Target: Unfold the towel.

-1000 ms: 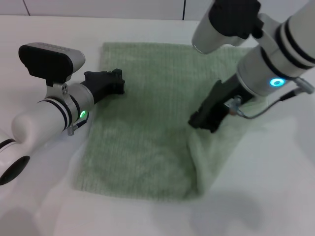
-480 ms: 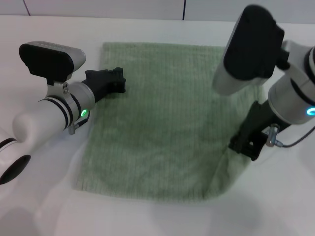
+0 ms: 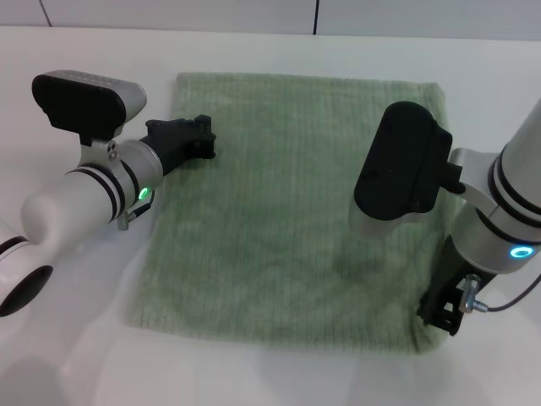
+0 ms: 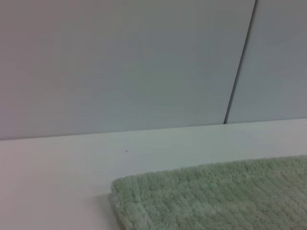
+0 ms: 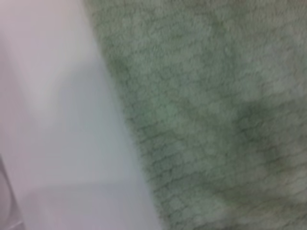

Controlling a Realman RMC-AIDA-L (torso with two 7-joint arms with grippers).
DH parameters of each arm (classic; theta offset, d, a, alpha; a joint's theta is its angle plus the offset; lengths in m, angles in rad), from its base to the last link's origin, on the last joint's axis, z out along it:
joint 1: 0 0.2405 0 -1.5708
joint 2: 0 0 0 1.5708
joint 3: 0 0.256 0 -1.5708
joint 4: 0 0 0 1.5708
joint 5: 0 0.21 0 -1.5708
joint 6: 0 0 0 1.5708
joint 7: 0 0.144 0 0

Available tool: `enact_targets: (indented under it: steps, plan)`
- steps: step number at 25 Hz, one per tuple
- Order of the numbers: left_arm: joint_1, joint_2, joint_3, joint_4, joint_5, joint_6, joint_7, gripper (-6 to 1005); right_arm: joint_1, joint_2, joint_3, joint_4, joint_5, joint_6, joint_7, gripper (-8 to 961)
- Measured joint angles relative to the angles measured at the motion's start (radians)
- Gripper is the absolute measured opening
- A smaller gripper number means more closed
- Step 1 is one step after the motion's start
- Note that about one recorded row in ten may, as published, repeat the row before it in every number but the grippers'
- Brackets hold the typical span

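The pale sage-green towel (image 3: 279, 211) lies spread out nearly flat on the white table (image 3: 254, 372). My right gripper (image 3: 441, 309) is low at the towel's near right corner and shut on that corner. My left gripper (image 3: 193, 138) rests at the towel's left edge near the far left corner. The left wrist view shows a far corner of the towel (image 4: 216, 196). The right wrist view shows the towel (image 5: 216, 120) close up, its edge lying on the table (image 5: 48, 120).
A pale wall (image 4: 120, 62) with a dark vertical seam stands behind the table. White tabletop runs around the towel on all sides. My right arm's bulky wrist (image 3: 401, 169) hangs over the towel's right part.
My right gripper has pulled the folded-over flap from the towel's middle out to the near right, and the towel has opened out flat. My left arm has not moved.
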Motion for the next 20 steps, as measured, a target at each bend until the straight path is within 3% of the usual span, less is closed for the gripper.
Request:
enact_targets:
  steps: [6,9,14,17,20]
  plan:
    - [0.0,0.0,-0.001,0.0,-0.002,0.003,0.0,8,0.008,0.001,0.002,-0.035,-0.024,-0.003,0.002,83]
    - [0.0,0.0,-0.004,0.0,-0.003,0.003,0.0,8,0.011,0.001,-0.007,-0.045,-0.057,-0.01,0.001,269]
    - [0.002,0.0,-0.012,0.0,0.0,0.004,0.0,8,0.009,0.001,0.004,-0.082,-0.107,-0.041,-0.003,317]
    - [0.002,0.0,-0.012,0.0,0.001,0.004,0.0,9,-0.021,0.004,0.021,-0.115,-0.192,-0.182,-0.008,346]
    - [0.003,0.0,-0.013,0.0,0.001,0.008,0.0,9,-0.087,0.005,0.039,-0.126,-0.247,-0.445,-0.01,375]
